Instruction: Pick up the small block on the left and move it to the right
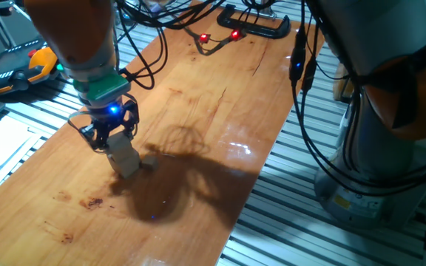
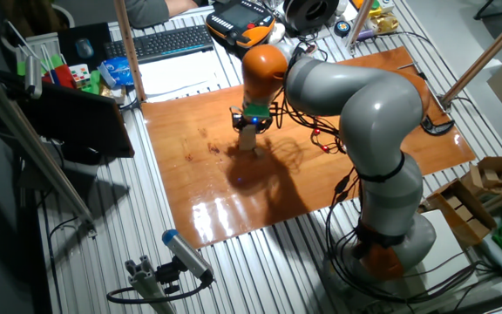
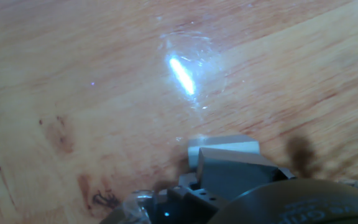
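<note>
My gripper [image 1: 114,142] stands over the left part of the wooden table [image 1: 220,111], with a blue light on its body. Its jaws are shut on the small block [image 1: 126,160], a tall pale wooden block that reaches down below the fingers, its lower end at or just above the table top. The other fixed view shows the gripper [image 2: 249,125] with the block [image 2: 248,141] under it. In the hand view the block shows as a grey shape, with a paler piece beyond it. A tiny pale piece [image 1: 151,164] lies just right of the block, in shadow.
A black clamp [image 1: 256,24] and cables with red lights [image 1: 217,35] lie at the table's far end. An orange teach pendant [image 1: 22,68] sits off the table to the left. The robot base [image 1: 390,125] stands to the right. A keyboard [image 2: 172,39] lies behind the table.
</note>
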Robot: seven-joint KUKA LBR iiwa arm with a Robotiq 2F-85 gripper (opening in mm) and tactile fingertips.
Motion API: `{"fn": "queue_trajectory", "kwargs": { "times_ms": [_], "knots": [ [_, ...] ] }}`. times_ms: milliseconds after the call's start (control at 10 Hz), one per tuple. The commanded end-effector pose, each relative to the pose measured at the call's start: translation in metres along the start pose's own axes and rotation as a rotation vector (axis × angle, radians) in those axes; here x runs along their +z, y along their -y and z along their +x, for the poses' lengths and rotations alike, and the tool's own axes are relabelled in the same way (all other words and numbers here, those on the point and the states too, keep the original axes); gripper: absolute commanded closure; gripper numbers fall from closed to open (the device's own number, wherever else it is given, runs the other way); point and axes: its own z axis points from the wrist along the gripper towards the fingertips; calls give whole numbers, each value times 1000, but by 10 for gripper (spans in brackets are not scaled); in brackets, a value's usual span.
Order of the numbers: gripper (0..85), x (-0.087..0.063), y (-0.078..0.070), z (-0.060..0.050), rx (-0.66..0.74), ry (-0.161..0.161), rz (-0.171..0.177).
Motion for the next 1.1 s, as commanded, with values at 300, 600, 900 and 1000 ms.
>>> {"fn": "queue_trajectory", "kwargs": {
  "times_ms": [300, 600, 900, 1000],
  "knots": [
    [163, -3, 2, 1, -12, -23, -6],
    [233, -27, 16, -3, -60, -103, 6],
    [327, -46, 35, -6, -137, -103, 14],
    [447, -51, 43, -10, -212, -94, 39]
  ]
}}
